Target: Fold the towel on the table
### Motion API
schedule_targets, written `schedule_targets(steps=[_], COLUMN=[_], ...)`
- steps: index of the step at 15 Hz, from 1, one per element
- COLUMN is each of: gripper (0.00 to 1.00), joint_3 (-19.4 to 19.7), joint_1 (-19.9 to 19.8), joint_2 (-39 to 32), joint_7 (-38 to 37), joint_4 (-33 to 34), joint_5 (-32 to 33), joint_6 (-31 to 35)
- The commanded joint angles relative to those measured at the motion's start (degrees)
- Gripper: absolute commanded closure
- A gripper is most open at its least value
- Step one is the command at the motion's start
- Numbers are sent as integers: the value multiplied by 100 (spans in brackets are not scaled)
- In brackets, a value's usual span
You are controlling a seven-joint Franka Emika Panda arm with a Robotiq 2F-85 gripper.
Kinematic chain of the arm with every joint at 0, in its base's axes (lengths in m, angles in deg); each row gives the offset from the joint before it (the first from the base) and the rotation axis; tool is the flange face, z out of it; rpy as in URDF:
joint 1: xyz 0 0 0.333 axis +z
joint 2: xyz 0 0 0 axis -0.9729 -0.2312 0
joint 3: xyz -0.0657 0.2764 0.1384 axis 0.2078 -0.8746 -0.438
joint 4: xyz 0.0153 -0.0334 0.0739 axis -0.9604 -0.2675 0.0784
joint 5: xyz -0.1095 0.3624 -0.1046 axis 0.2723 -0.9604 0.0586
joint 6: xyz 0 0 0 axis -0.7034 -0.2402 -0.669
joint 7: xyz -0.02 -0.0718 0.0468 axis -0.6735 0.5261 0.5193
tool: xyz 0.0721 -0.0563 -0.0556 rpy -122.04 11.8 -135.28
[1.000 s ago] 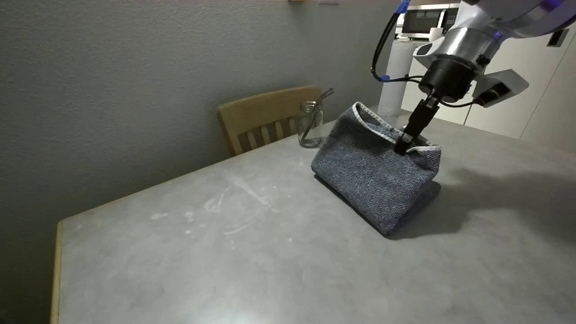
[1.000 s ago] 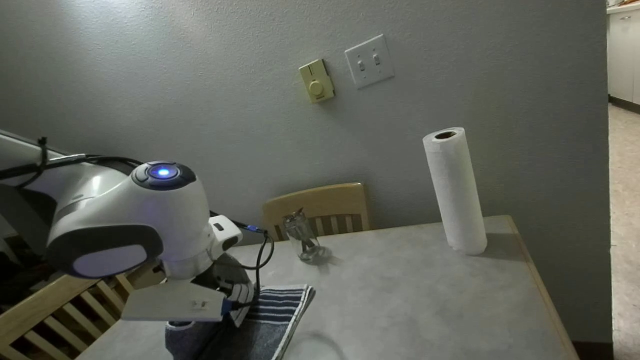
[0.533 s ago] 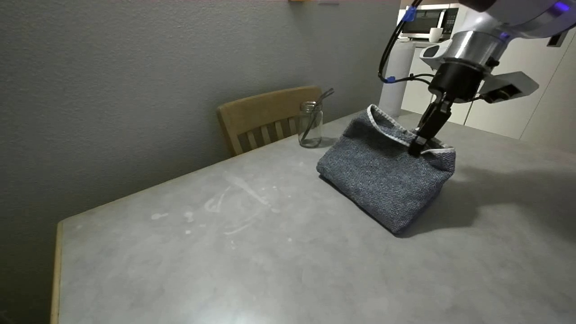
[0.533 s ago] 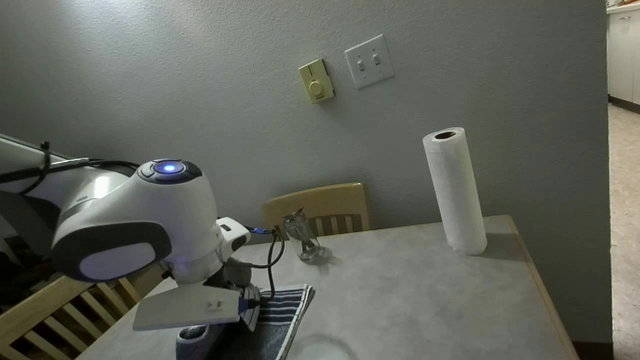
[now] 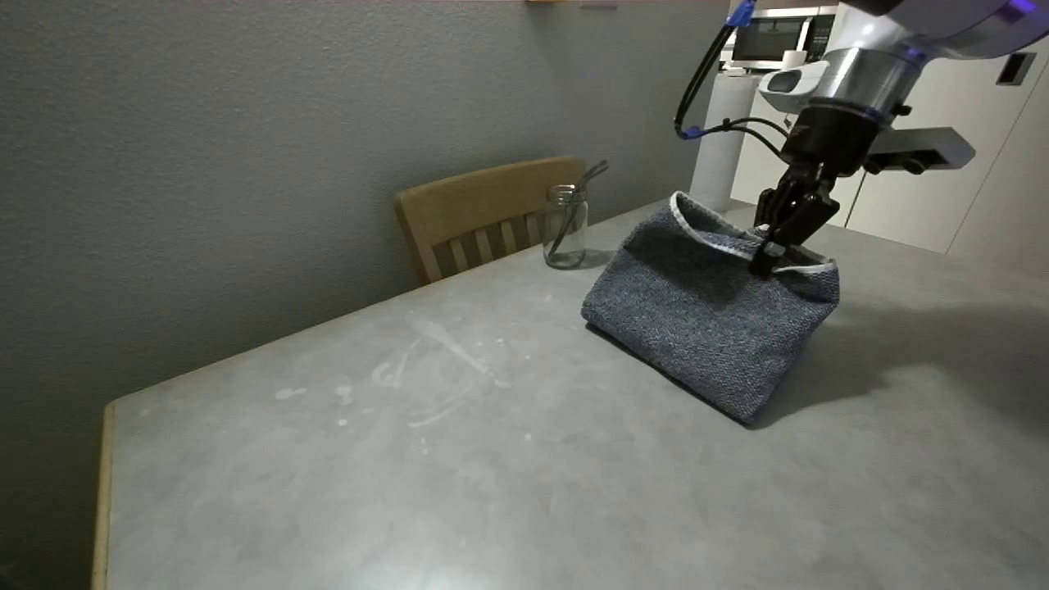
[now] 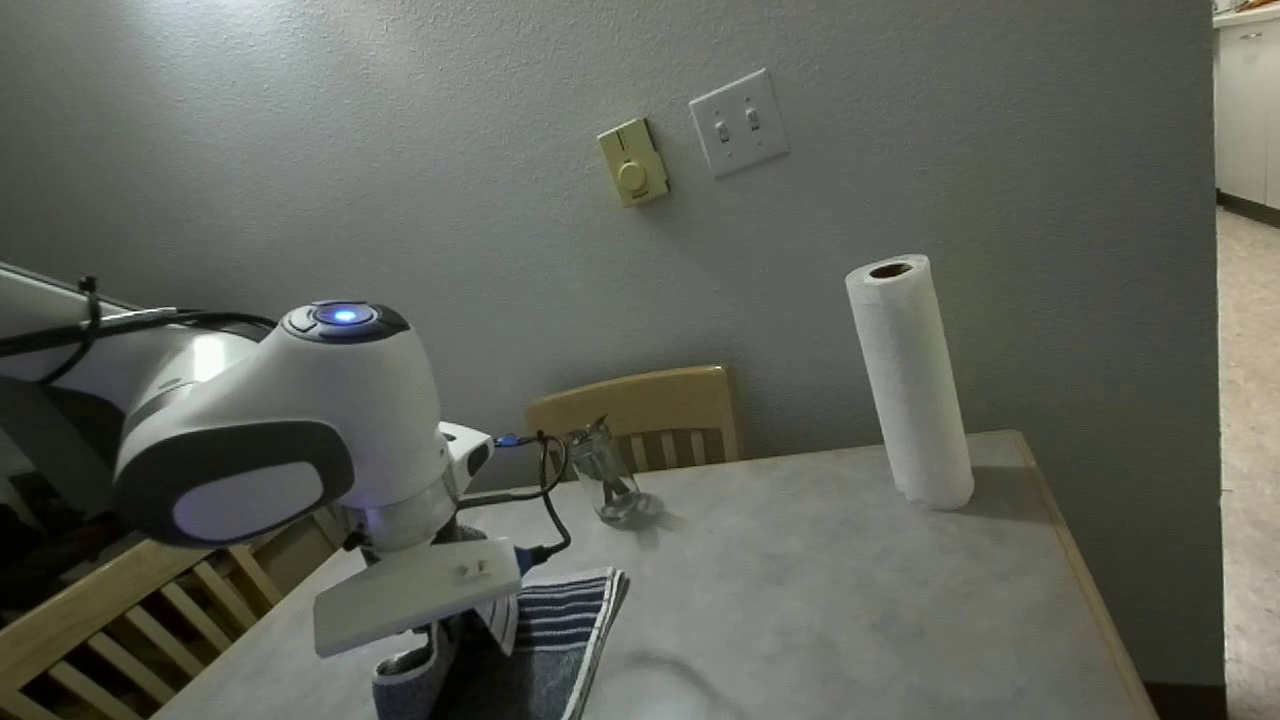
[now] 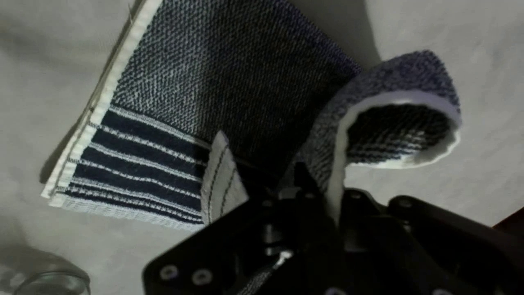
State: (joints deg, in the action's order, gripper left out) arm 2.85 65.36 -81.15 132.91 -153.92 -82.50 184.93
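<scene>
Near the towel (image 5: 709, 319), a jar (image 5: 567, 244).

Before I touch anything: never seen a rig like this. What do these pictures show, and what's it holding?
It's a white robot arm reaching over a pale grey table. Two views look on from outside; the dark close-up is shot from its wrist, with the black jaws showing at the bottom. On the table is a blue-grey towel with white stripes near one end. Part lies flat; part is raised, and the jaws are shut on it near its white edge. A glass jar and a white paper roll also stand there. Behind the jar is a wooden chair.
</scene>
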Motion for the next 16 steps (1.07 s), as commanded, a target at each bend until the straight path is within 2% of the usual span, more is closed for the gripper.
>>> schedule_targets(steps=[1, 4, 7, 13, 14, 15, 16], gripper=[98, 98, 98, 98, 94, 68, 66], joint_3=[-102, -137, -67, 83, 92, 93, 83], joint_1=[-44, -34, -36, -366, -436, -501, -555], joint_2=[-231, -424, -547, -528, -539, -552, -566], joint_7=[588, 751, 527, 524, 565, 603, 649], joint_4=[290, 450, 503, 305, 289, 278, 268], joint_5=[-69, -80, 13, -283, -363, -470, -588], joint_6=[-138, -70, 58, 417, 444, 471, 507])
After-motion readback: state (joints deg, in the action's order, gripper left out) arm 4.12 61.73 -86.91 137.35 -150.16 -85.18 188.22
